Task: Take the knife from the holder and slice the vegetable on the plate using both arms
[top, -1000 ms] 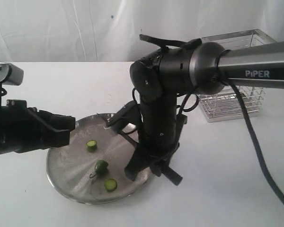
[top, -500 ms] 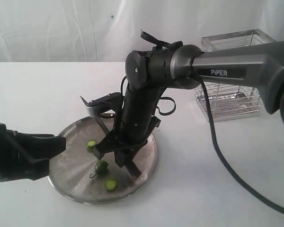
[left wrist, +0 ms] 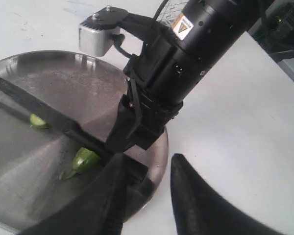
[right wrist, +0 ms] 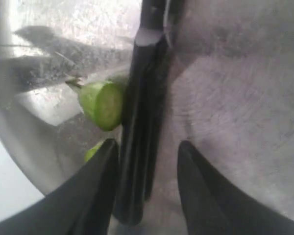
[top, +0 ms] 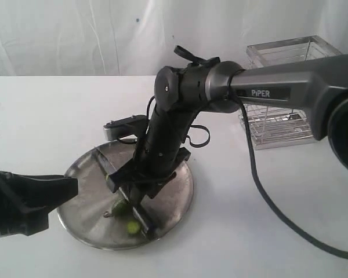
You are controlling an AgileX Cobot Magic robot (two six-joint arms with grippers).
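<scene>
The knife (top: 106,167) lies flat across the steel plate (top: 84,202), blade toward the plate's far left, black handle (top: 145,224) near its front rim. My right gripper (top: 131,194) stands low over the handle, open; in the right wrist view the handle (right wrist: 142,98) rests against one finger with a gap to the other. The vegetable (top: 120,207) is cut: a stem piece (right wrist: 103,105) beside the handle and a slice (top: 132,227) near the rim. My left gripper (top: 61,200) hovers at the plate's left edge, open and empty (left wrist: 149,159).
The wire holder (top: 284,98) stands at the back right on the white table. The right arm's grey "PiPER" segment (top: 278,90) spans from the right edge to above the plate, with a cable (top: 267,202) trailing over the table.
The right arm swung left and down, laying the knife on the plate, and its jaws opened off the handle. The left gripper drew back toward the front left.
</scene>
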